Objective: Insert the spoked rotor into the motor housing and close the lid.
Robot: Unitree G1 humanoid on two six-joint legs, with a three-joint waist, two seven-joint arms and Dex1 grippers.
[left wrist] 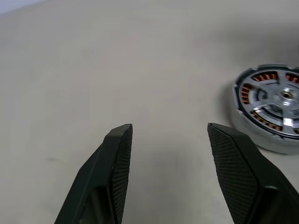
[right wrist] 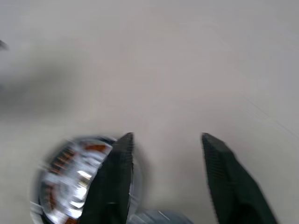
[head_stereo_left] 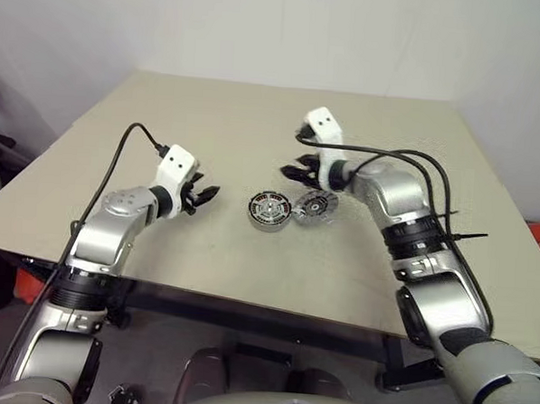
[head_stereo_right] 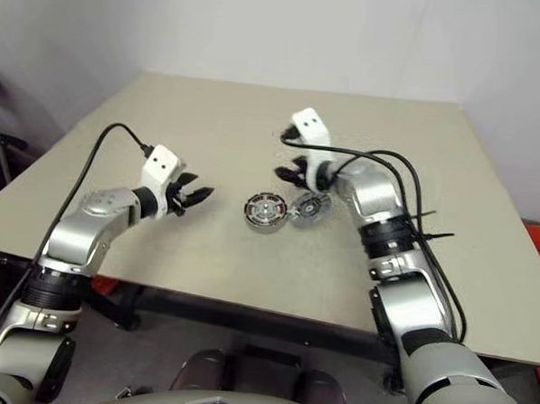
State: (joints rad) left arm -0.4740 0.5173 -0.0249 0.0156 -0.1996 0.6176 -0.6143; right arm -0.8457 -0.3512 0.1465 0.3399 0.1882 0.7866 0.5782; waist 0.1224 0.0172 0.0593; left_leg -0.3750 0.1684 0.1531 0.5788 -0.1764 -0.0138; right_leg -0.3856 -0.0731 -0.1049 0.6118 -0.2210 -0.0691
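Surface (head_stereo_left: 210,126): beige, bare around parts.
Motor housing (head_stereo_left: 270,210): spoked rotor (left wrist: 275,95) seated.
Lid (head_stereo_left: 313,205): at housing's 3 o'clock.
Left end effector (head_stereo_left: 202,197): fingers apart, empty.
Right end effector (head_stereo_left: 300,175): fingers apart, empty.
Next: probably grasp lid.

head: high, looking down | wrists: close, low | shared: motor housing (left wrist: 271,106), probably

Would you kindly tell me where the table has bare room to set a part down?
The table is bare along its far side and between the left hand and the motor housing. The near strip in front of the housing is also free. It is crowded at the centre, where the lid sits against the housing under the right hand.
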